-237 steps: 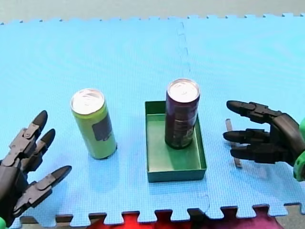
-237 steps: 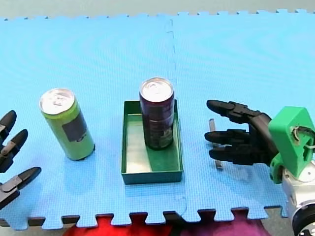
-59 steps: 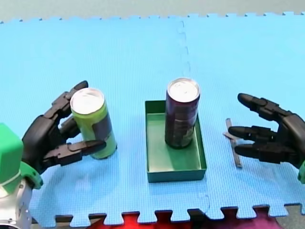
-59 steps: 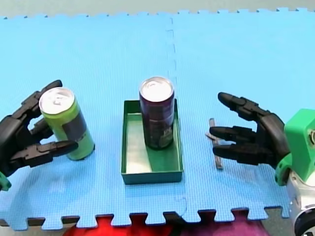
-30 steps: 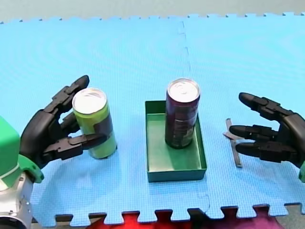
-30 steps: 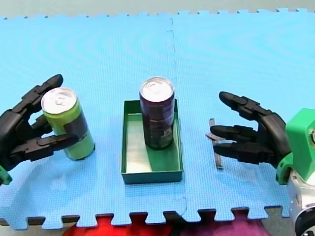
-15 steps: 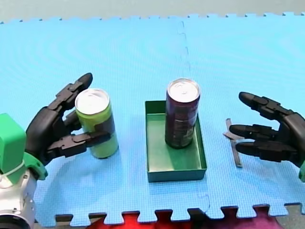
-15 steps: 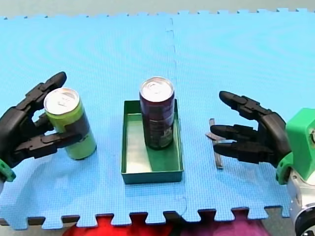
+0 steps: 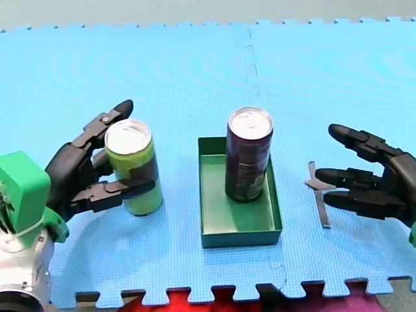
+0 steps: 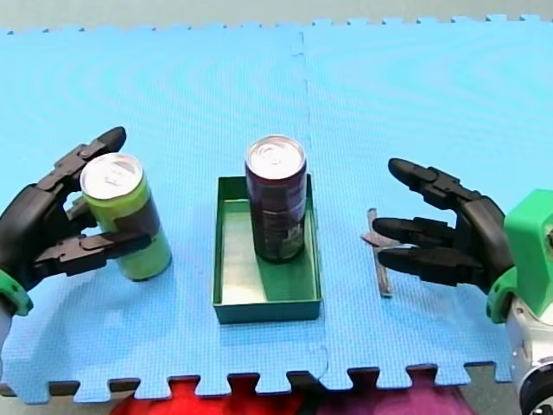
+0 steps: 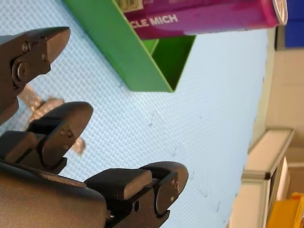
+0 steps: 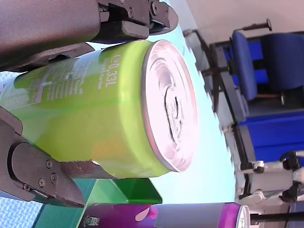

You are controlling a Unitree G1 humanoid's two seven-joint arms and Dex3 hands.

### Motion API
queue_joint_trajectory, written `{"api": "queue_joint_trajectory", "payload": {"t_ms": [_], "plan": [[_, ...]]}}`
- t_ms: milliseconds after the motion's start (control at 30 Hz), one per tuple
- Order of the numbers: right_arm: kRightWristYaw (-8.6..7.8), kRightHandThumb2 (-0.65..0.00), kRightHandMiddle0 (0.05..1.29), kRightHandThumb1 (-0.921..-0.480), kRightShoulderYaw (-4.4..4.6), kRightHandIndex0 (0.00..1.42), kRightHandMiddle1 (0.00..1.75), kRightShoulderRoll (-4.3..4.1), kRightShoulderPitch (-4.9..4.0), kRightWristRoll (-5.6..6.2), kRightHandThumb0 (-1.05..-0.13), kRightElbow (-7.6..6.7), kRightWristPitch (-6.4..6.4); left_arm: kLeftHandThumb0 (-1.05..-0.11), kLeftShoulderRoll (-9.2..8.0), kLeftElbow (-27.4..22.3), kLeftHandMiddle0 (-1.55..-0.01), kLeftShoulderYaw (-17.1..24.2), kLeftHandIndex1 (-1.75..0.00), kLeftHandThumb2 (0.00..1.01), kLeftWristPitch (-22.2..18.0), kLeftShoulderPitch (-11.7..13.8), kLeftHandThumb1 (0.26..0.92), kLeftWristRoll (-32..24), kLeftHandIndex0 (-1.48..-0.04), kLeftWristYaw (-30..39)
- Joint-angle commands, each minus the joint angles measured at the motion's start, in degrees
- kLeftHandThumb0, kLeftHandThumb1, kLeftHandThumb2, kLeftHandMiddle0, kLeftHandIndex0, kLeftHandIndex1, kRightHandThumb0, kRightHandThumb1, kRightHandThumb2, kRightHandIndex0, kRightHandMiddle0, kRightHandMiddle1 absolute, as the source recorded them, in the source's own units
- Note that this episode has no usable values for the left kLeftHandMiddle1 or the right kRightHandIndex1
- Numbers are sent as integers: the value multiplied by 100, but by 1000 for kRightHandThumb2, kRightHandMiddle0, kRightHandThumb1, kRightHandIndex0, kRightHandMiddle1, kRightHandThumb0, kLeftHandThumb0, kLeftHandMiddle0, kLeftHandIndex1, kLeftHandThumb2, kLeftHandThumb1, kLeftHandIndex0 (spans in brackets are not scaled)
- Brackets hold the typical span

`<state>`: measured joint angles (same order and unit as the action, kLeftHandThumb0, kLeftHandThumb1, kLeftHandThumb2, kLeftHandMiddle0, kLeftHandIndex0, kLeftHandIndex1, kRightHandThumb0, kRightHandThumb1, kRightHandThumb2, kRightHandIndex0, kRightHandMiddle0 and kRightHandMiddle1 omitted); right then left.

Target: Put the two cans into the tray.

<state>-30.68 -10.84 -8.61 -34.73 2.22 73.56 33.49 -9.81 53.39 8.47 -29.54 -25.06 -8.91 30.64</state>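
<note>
A green can (image 9: 133, 168) stands upright on the blue mat, left of the green tray (image 9: 239, 229). My left hand (image 9: 97, 170) is shut on the green can (image 12: 90, 123), fingers behind it and thumb across its front. A dark purple can (image 9: 247, 155) stands upright inside the tray, toward its far end. The same purple can (image 11: 199, 18) and tray (image 11: 118, 47) appear in the first wrist view. My right hand (image 9: 364, 184) hovers right of the tray and holds nothing.
A cross of grey tape lies on the mat beside my right hand. The mat's jigsaw front edge (image 9: 214, 294) runs close to me, with a red and purple surface below it. Office chairs (image 12: 266, 57) stand beyond the mat.
My left hand has closed around the green can and shifted it a little to the right and farther away. The right hand has barely moved.
</note>
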Motion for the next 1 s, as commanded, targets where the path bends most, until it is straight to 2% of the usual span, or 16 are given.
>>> {"api": "queue_joint_trajectory", "payload": {"t_ms": [0, 33, 67, 100, 133, 167, 200, 233, 267, 333, 433, 733, 967], "plan": [[40, -2, 445, -699, -16, 862, 0, -61, -26, 22, -758, -4, -29, -1048, -6, -20, -521, -56, -52, 3, -21, 33, 772, 92, -438, -94], [52, -2, 445, -700, -21, 862, 0, -67, -29, 27, -761, -1, -48, -1048, -6, -26, -669, -76, -61, 2, -48, 39, 774, 141, -604, -185], [60, -3, 445, -701, -28, 862, 0, -70, -33, 34, -765, 2, -69, -1048, 4, -18, -892, -82, -75, 1, -73, 37, 767, 175, -840, -277], [64, -3, 446, -702, -34, 862, 1, -72, -36, 42, -768, 2, -87, -1019, 24, 6, -1029, -72, -114, 0, -89, 28, 751, 173, -978, -340], [64, -3, 446, -703, -42, 862, 1, -71, -37, 50, -771, 2, -102, -952, 80, 73, -1006, -19, -195, 3, -92, -4, 730, 100, -1056, -383], [63, -3, 447, -704, -49, 861, 1, -70, -38, 58, -774, 1, -117, -781, 158, 148, -871, 30, -726, 4, -115, -46, 698, 59, -908, -521], [62, -3, 448, -705, -55, 860, 1, -69, -40, 67, -779, 0, -132, -642, 249, 220, -794, 57, -1329, 9, -168, -91, 697, 97, -678, -810], [64, -3, 448, -706, -59, 860, 1, -69, -43, 72, -782, -1, -147, -586, 337, 282, -784, 43, -1532, 15, -264, -128, 708, 256, -596, -1280], [70, -3, 449, -707, -60, 859, 1, -70, -45, 74, -787, -2, -160, -541, 423, 344, -824, 25, -1659, 27, -381, -155, 742, 453, -577, -1843], [88, -3, 449, -709, -59, 859, 1, -70, -46, 71, -794, -4, -171, -514, 562, 438, -874, 50, -1723, 35, -540, -174, 779, 617, -588, -2528], [151, -3, 451, -713, -49, 861, 1, -74, -41, 54, -809, -18, -175, -467, 719, 552, -949, 263, -1744, 31, -640, -171, 814, 270, -614, -2473], [257, -3, 453, -722, 7, 869, 1, -93, -23, 16, -839, -81, -174, -405, 745, 628, -965, 278, -1746, 15, -814, -192, 819, 224, -600, -2535], [343, -4, 453, -730, 67, 873, 0, -108, -16, -24, -854, -109, -169, -388, 741, 560, -961, 289, -1746, 13, -744, -163, 824, 217, -590, -2591]]}}
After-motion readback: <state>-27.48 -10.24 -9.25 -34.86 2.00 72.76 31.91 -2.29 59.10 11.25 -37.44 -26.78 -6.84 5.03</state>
